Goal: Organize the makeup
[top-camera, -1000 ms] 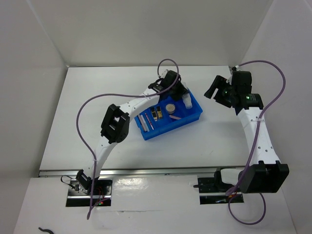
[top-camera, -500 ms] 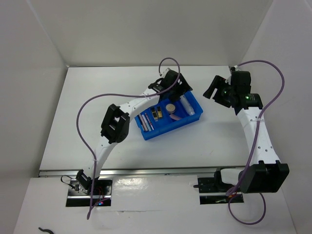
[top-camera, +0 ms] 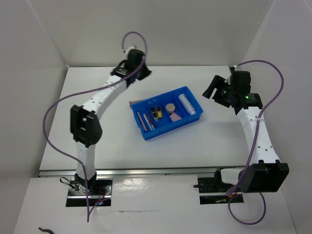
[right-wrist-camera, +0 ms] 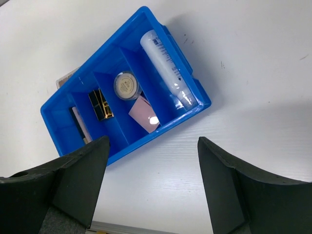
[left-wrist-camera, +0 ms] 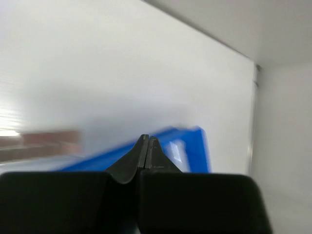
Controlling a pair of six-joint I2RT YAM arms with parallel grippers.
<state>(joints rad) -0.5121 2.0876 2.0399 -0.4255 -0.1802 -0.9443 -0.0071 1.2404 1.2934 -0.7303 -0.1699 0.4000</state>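
Observation:
The blue bin (top-camera: pixel 146 132) sits mid-table and holds the makeup: a clear tube (top-camera: pixel 185 104), a round beige compact (top-camera: pixel 170 107), a pink square pad (top-camera: pixel 175 117), black-gold cases (top-camera: pixel 156 112) and thin sticks (top-camera: pixel 145 121). A brown palette (top-camera: pixel 138 103) lies on the table just behind the bin. My left gripper (top-camera: pixel 145 74) is shut and empty, raised behind the left end of the bin; its view (left-wrist-camera: pixel 147 141) is blurred. My right gripper (top-camera: pixel 212 90) is open and empty, hovering right of the bin; its view (right-wrist-camera: pixel 152 142) shows the tube (right-wrist-camera: pixel 168 68), compact (right-wrist-camera: pixel 126 85) and pad (right-wrist-camera: pixel 144 113).
White walls close the table at the back and both sides. The right arm's purple cable (top-camera: pixel 273 68) loops above its wrist. The bin (right-wrist-camera: pixel 195 105) lies at an angle to the table edges.
My left arm has swung up and away from the bin toward the back wall, its gripper empty. The clear tube now lies flat in the bin's right compartment. The right arm has not moved.

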